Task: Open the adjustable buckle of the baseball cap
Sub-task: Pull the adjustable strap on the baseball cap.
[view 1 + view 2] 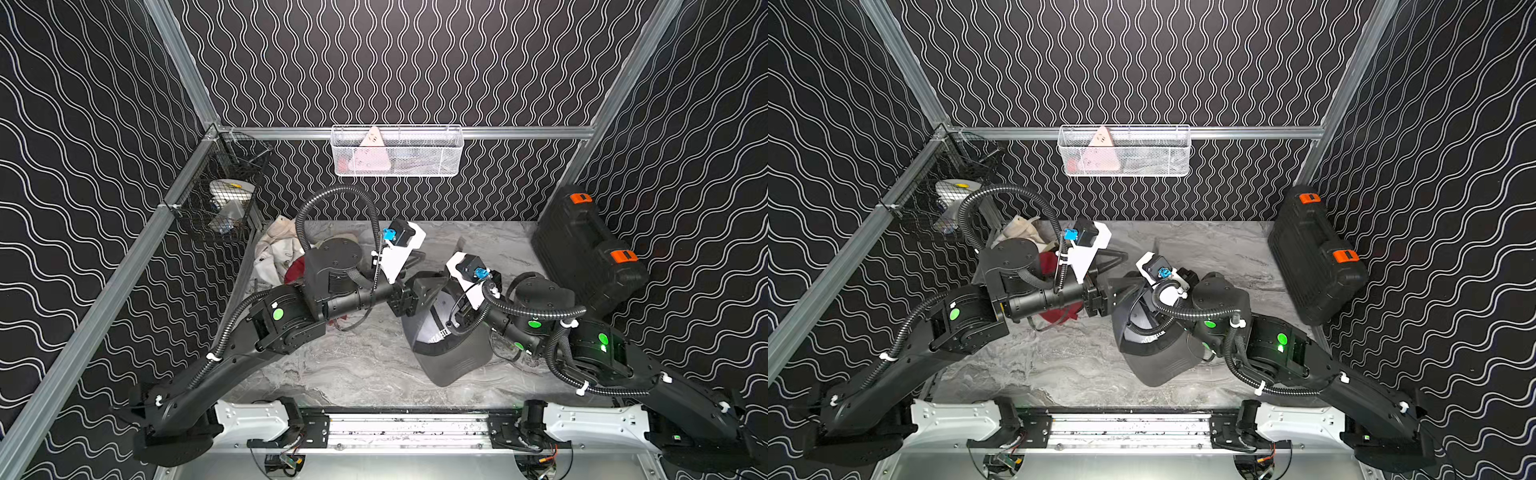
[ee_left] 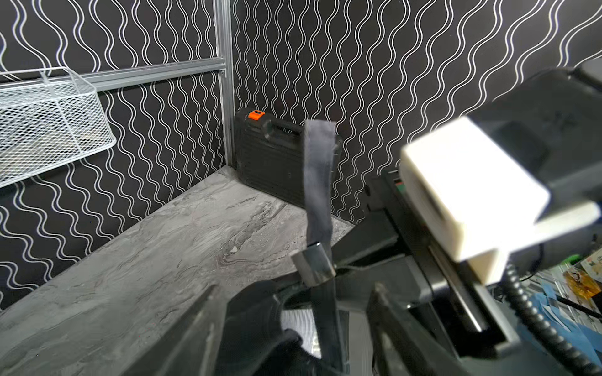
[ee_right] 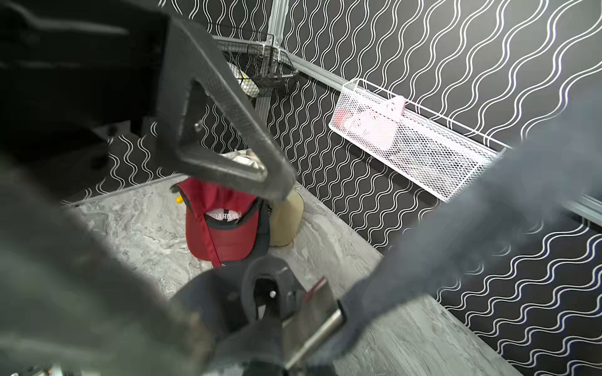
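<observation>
A grey and black baseball cap (image 1: 453, 357) (image 1: 1163, 361) hangs above the marble table (image 1: 353, 365), right of the middle, in both top views. Its grey strap (image 2: 319, 175) (image 3: 456, 247) stands up from a metal buckle (image 2: 313, 267) (image 3: 316, 322). My left gripper (image 2: 293, 325) (image 1: 428, 291) is open at the back of the cap, and the strap runs between its fingers (image 2: 195, 325). My right gripper (image 1: 457, 309) is shut on the strap just beside the buckle. Both arms hide the cap's back opening in the top views.
A red cap (image 3: 224, 234) and a beige cap (image 3: 286, 221) lie at the back left by a cloth pile (image 1: 278, 245). A black case (image 1: 582, 249) leans on the right wall. A white basket (image 1: 397, 151) and a black mesh basket (image 1: 224, 199) hang on the walls.
</observation>
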{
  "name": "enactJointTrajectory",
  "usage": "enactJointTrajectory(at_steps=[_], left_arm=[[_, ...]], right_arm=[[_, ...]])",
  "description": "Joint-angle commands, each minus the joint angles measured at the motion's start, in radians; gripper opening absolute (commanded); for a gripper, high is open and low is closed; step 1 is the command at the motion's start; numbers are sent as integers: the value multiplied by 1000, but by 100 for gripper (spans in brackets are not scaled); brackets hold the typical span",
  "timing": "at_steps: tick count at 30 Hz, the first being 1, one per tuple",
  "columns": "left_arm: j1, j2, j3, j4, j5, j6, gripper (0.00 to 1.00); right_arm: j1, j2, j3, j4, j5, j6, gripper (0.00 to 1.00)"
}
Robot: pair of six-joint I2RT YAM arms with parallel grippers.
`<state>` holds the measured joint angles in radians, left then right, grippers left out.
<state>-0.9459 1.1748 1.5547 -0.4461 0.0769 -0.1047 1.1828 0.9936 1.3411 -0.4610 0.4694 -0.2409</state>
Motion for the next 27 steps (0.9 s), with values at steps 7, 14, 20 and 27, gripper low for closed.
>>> enactJointTrajectory(at_steps=[7, 14, 20, 27], left_arm=[[-16, -18, -60, 37, 56, 48, 72], [-17, 11, -66, 73, 60, 55, 51], [-17, 41, -66, 91, 47, 60, 30], [-16, 35, -76, 109, 42, 54, 0]], right_arm=[[1, -15, 9, 44, 18, 62, 0], [1, -17, 7, 36, 6, 83, 0], [1, -21, 10, 27, -6, 99, 0], [0, -25, 4, 8, 45, 101, 6]])
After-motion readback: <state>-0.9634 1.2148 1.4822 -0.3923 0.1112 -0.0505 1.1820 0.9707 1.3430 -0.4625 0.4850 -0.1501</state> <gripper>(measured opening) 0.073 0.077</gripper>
